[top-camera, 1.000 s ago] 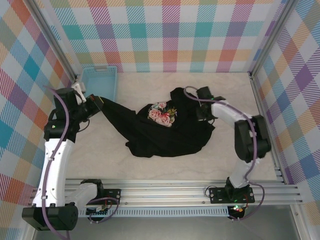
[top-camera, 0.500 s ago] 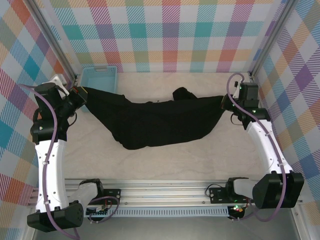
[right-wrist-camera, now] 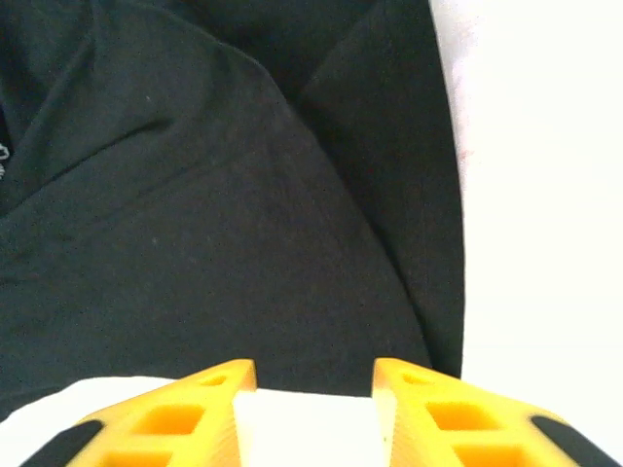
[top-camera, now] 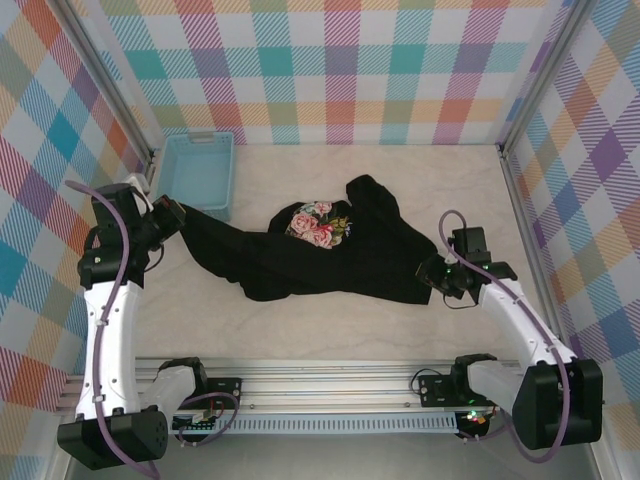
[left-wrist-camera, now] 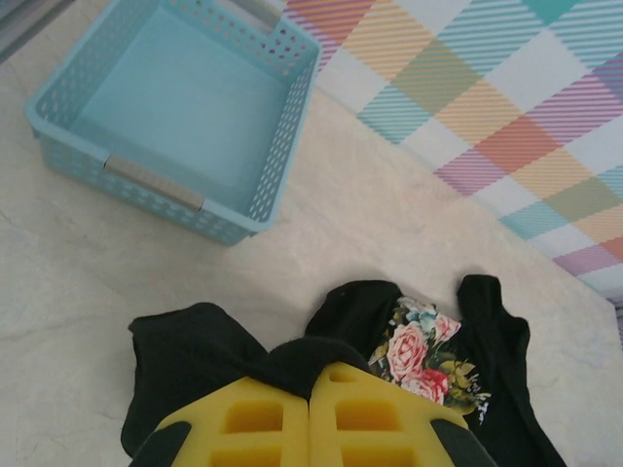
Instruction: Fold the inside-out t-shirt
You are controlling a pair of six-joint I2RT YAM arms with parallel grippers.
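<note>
- Where the black t-shirt (top-camera: 340, 262) lies, it is spread as a rumpled band across the middle of the surface (top-camera: 330, 325), from one arm to the other.
- Its left end is pulled into a narrow tail that is held by the left fingers (top-camera: 178, 213).
- In the left wrist view, the two yellow fingers are seen pressed together, with a fold of black cloth bunched over their tips.
- The right fingers (top-camera: 436, 272) are set low at the shirt's right edge and are held partly apart.
- In the right wrist view, pale surface is seen in the gap between them, and nothing is gripped. The black cloth lies just ahead of the tips.
- A pink-and-white floral patch (top-camera: 318, 224) is turned upward near the shirt's far edge, beside a raised black fold.
- A light blue basket (top-camera: 203, 172) is placed at the far left of the surface, near the shirt's left end but apart from it.
</note>
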